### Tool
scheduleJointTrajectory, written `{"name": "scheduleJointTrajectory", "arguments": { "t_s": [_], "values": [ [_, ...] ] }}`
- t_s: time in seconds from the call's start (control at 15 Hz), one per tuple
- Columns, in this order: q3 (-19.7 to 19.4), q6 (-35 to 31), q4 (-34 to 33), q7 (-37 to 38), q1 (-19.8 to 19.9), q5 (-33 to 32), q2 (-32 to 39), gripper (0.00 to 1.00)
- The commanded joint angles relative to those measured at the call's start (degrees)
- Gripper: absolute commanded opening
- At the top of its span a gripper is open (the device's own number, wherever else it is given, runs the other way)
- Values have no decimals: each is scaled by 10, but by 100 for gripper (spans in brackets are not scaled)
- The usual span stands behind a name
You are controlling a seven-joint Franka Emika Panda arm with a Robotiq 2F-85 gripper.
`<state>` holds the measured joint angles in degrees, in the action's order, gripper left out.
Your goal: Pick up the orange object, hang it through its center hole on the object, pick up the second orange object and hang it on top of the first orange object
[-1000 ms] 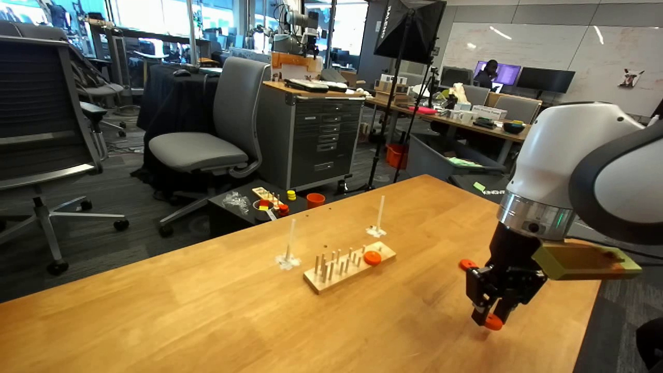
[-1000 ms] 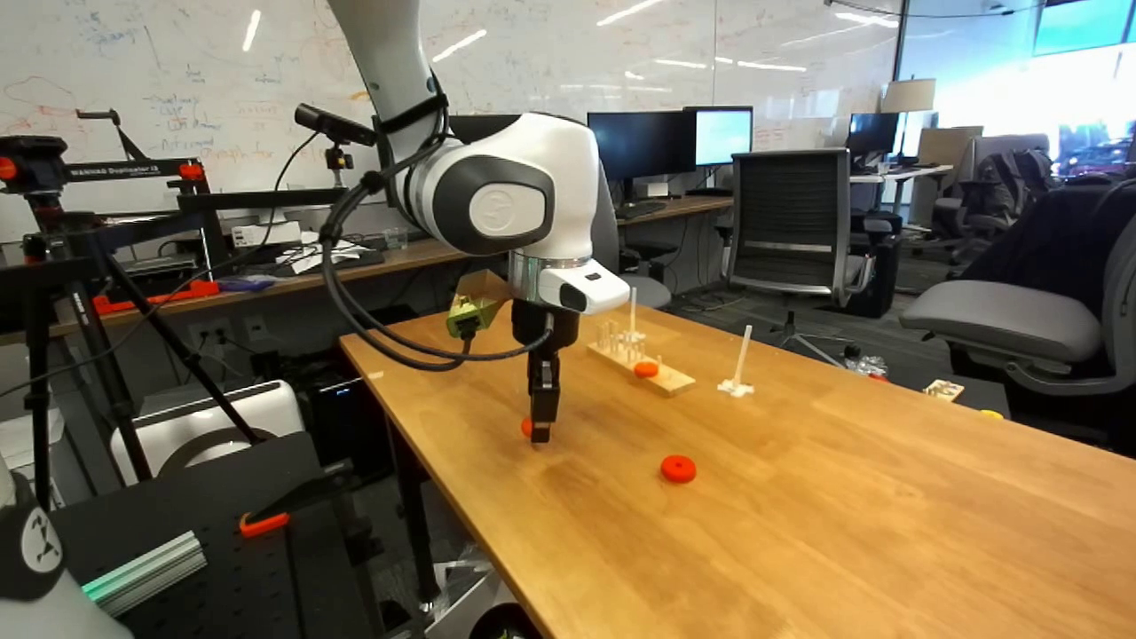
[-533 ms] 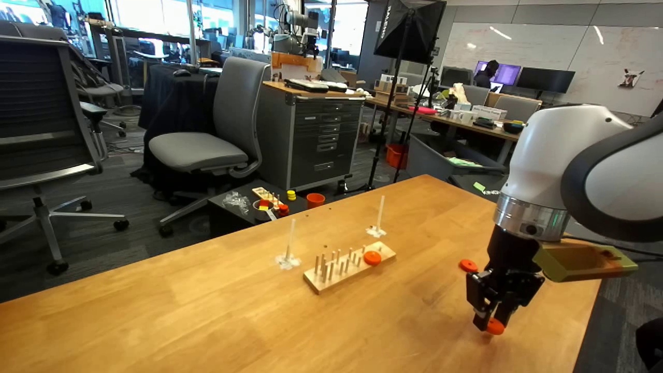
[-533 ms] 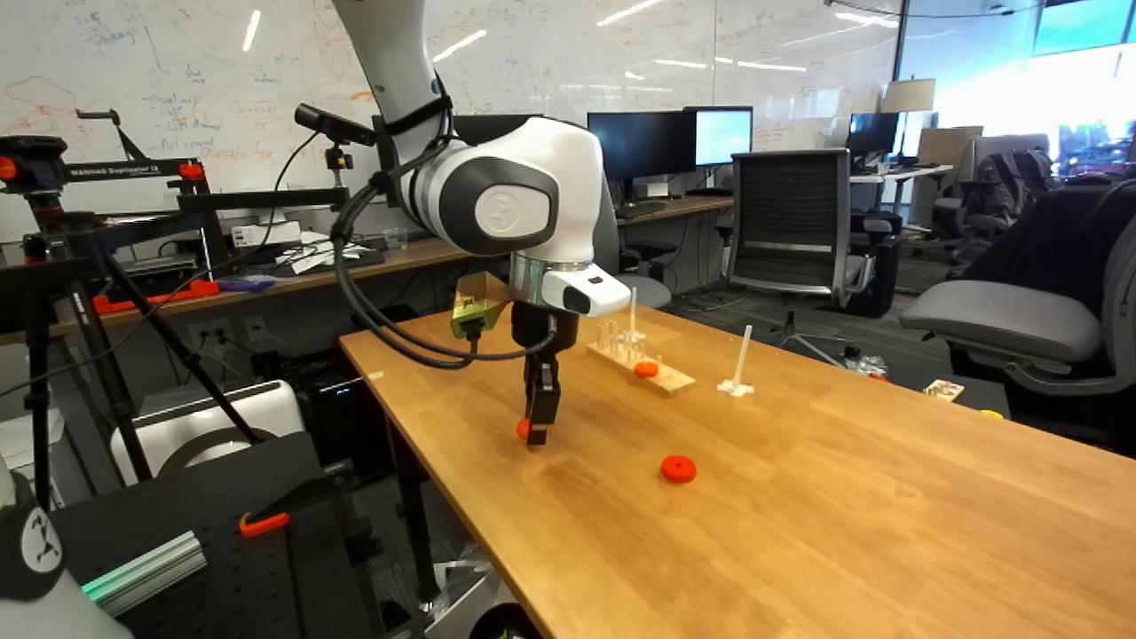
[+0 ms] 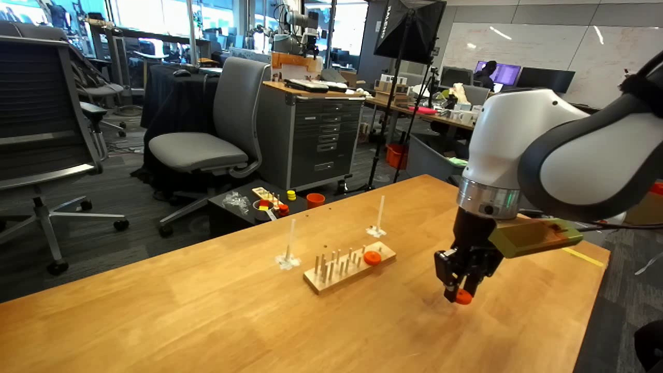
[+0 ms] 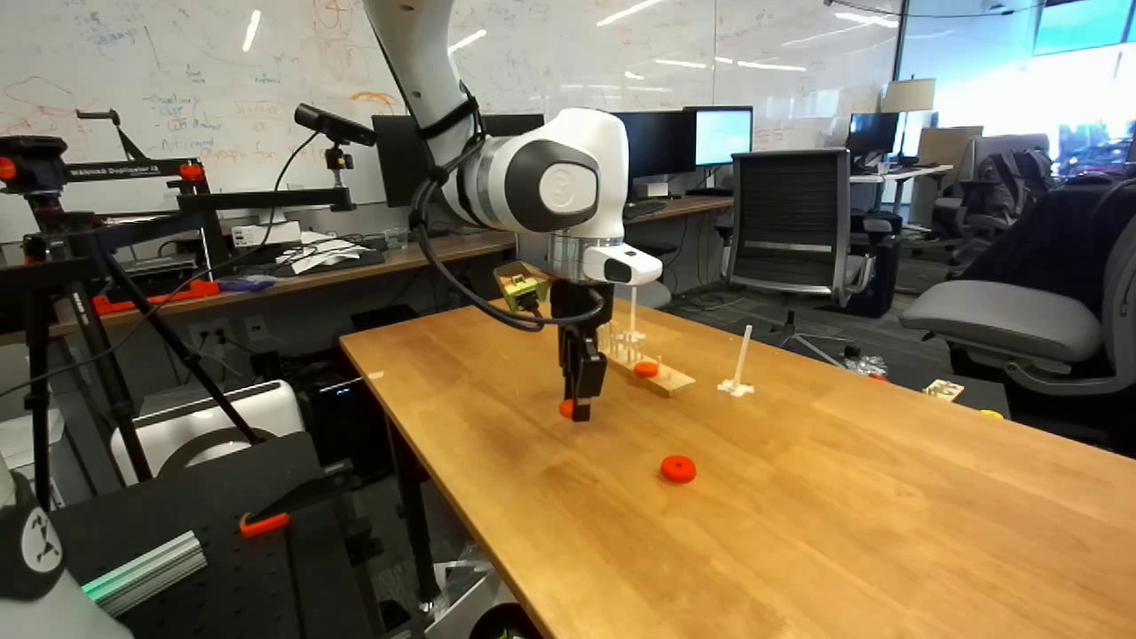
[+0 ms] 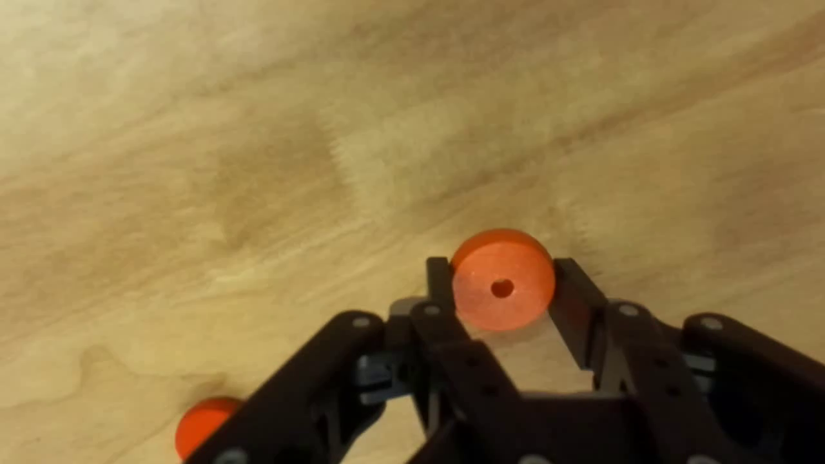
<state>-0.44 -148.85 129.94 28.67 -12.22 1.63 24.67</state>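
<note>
My gripper (image 5: 459,293) is shut on an orange disc (image 7: 503,290) with a hole in its center. The disc lies flat between the two fingertips, and it looks a little above the table. It also shows in both exterior views, partly covered by the fingers (image 6: 582,390). A second orange disc (image 6: 678,469) lies flat on the table; it also shows at the lower left of the wrist view (image 7: 203,422). The arm hides it in the remaining exterior view. Another orange disc (image 5: 372,258) sits on a wooden peg board (image 5: 331,282) with several upright pegs.
Two thin pale rods stand upright on taped bases beyond the peg board: one rod (image 5: 380,213) near the board's disc end, one rod (image 5: 291,238) near its peg end. A low black table (image 5: 228,220) with small parts stands past the wooden table's far edge.
My gripper has moved with the held disc across the table toward the peg board. The arm now covers the second disc in an exterior view. The peg board and rods have not moved.
</note>
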Motion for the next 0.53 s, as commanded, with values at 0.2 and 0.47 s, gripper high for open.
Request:
{"name": "scheduleJointTrajectory", "arguments": {
  "t_s": [0.2, 0.47],
  "values": [
    [-29, 36, -170, 59, -34, -14, 96, 18],
    [-29, 61, -251, 73, -38, -13, 134, 18]
  ]
}}
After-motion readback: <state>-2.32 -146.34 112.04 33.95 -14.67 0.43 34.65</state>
